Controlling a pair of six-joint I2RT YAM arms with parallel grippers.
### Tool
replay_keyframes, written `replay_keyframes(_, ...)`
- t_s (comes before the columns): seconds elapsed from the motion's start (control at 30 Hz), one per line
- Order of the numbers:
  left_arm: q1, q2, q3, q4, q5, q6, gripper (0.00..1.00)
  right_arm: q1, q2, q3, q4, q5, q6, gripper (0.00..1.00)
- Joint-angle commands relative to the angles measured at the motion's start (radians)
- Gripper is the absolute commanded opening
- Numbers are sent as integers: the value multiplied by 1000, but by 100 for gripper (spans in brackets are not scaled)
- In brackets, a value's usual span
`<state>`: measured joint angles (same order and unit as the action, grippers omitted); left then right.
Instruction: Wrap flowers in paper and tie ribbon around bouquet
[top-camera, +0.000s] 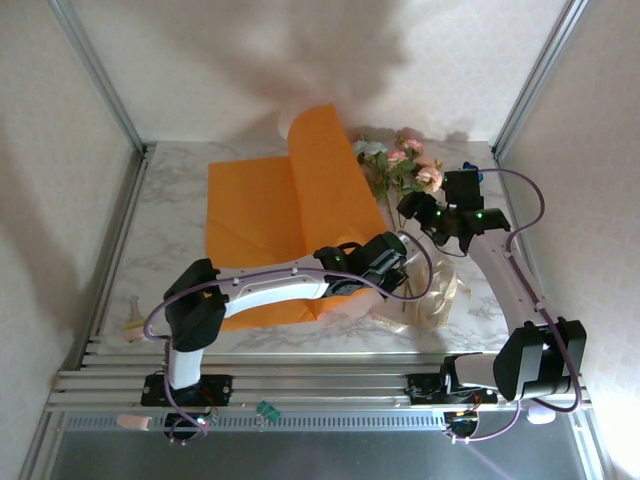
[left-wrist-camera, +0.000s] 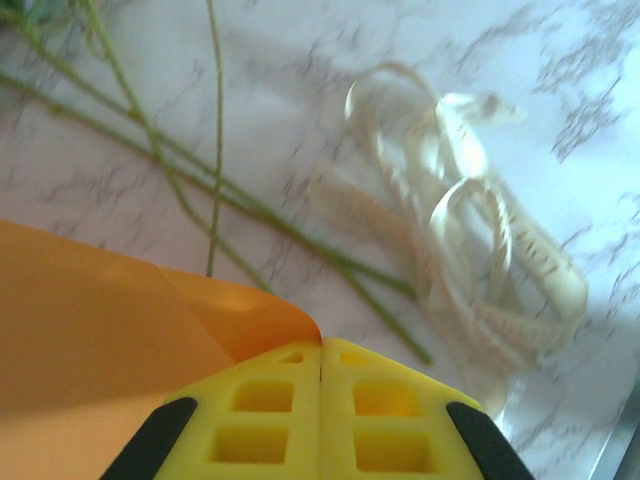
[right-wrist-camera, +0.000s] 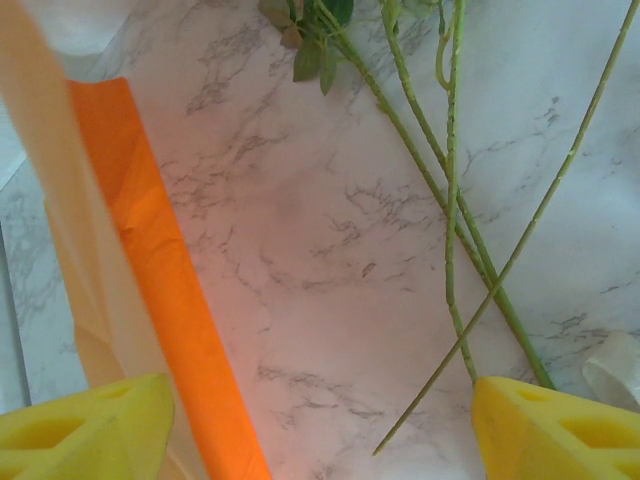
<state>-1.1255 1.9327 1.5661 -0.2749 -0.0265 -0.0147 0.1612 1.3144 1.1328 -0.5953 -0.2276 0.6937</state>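
Note:
The orange paper (top-camera: 255, 215) lies on the marble table, its right part lifted into a tall curl (top-camera: 320, 150). My left gripper (top-camera: 385, 270) is shut on the paper; in the left wrist view the sheet's corner (left-wrist-camera: 295, 325) runs into the seam between the yellow fingers (left-wrist-camera: 270, 410). The flowers (top-camera: 405, 165) lie at the back right, with their green stems (left-wrist-camera: 230, 195) running toward the near side. The cream ribbon (top-camera: 435, 300) sits in a loose heap right of the left gripper. My right gripper (right-wrist-camera: 320, 430) hangs open over bare marble between the paper (right-wrist-camera: 150, 260) and the stems (right-wrist-camera: 450, 200).
Metal frame posts (top-camera: 100, 75) stand at the back corners and an aluminium rail (top-camera: 300, 385) runs along the near edge. A small pale object (top-camera: 132, 322) lies at the table's left edge. A loop of ribbon (right-wrist-camera: 615, 365) shows beside the right finger.

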Motion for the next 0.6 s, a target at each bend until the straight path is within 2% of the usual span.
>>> replay_keyframes(0.0,-18,61,73,42,35,45,0,-8,64,-1,7,-69,-44,79)
replay_keyframes(0.1,-26,95,113,33,55,50,0,-11,152,5,39,-117,-78,79)
replay_keyframes(0.13,-28,101,125,24,61,48,8,-11,176,10,44,-126,-87,79)
replay_keyframes(0.17,-27,108,146,8,72,38,38,-12,198,16,43,-126,-98,79)
replay_keyframes(0.2,-27,114,172,-25,73,19,55,-13,209,23,42,-117,-106,79)
replay_keyframes(0.3,-24,90,212,-69,54,-44,66,-14,204,45,19,-49,-130,80)
replay_keyframes(0.43,15,-49,126,-23,54,-181,74,-26,176,77,-65,146,-139,82)
replay_keyframes(0.57,79,-227,-8,31,67,-305,80,-82,157,47,-14,148,-131,83)
